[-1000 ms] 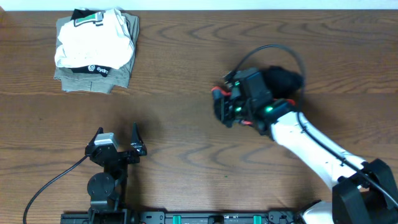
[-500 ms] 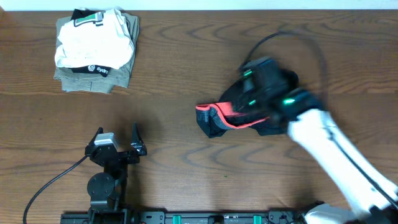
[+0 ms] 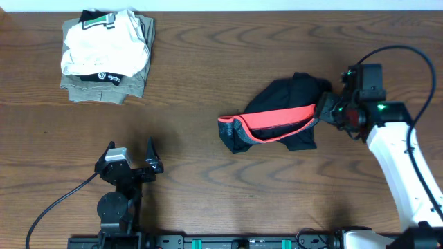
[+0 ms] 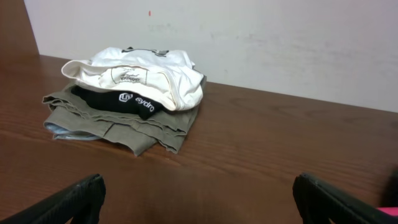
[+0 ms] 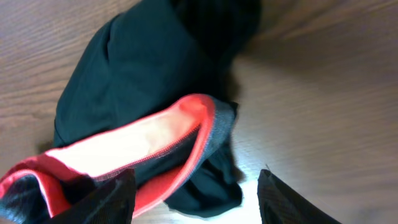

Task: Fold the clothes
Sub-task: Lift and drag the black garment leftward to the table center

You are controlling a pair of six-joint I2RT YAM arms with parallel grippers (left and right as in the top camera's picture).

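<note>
The clothes, black pants (image 3: 284,114) with a grey waistband lined bright red, lie bunched on the table right of centre, the waistband gaping toward the left. My right gripper (image 3: 324,111) sits at the bundle's right edge, open and well above the table. In the right wrist view the pants (image 5: 137,81) fill the upper left, and a black fold lies loose on the wood between the spread jaws of the right gripper (image 5: 196,186). My left gripper (image 3: 130,146) rests at the front left, far from the pants, open and empty; the left gripper (image 4: 199,186) faces the folded garments.
A stack of folded garments (image 3: 105,55), white on olive, sits at the back left corner and shows ahead of the left gripper as folded garments (image 4: 130,93) before a white wall. The brown wooden table (image 3: 208,187) carries both arms' bases at its front edge.
The right gripper opened and let go of the pants, then drew back to the right. The pants dropped out of a tight bundle and now lie with the red waistband exposed. The left arm stayed still.
</note>
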